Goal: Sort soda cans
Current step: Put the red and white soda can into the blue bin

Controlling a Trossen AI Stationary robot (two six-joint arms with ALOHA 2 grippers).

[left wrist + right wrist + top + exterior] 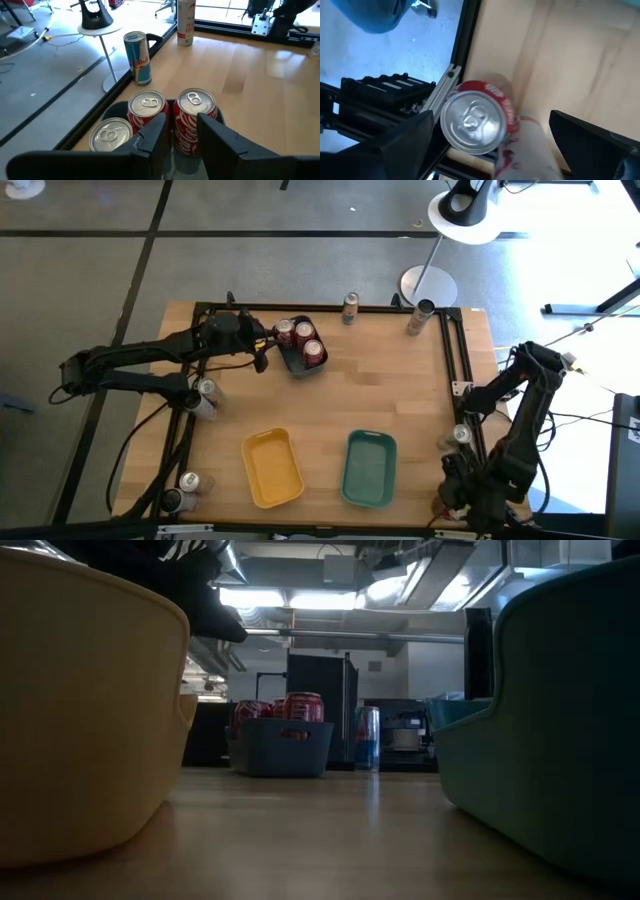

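From above I see my left gripper [262, 352] right beside the small dark blue plastic tray [297, 366], which sits near the far edge of the wooden table [350, 395]. Three red soda cans with silver tops [297, 340] stand inside that tray. A shiny silver can [350, 307] and a grey-brown can [416, 318] stand at the far edge, off to the right of the blue tray. Two more cans [205, 396] stand to the near left of it, under my left arm, and another two [180, 490] sit at the near left corner.

The left wrist camera shows more. My left gripper [181, 131] has its fingers a little apart, holding nothing, just above the red cans. One can there is blue and silver [138, 57], just past the tray.

The yellow plastic tray [272, 467] and the teal plastic tray [369, 468] lie nearer to me than the blue tray. The low camera looks between them at the blue tray.

My right gripper [490, 142] is far from the blue tray, at the near right edge. Its fingers are spread wide on both sides of a red and white can with a silver top [477, 122], not squeezing it.
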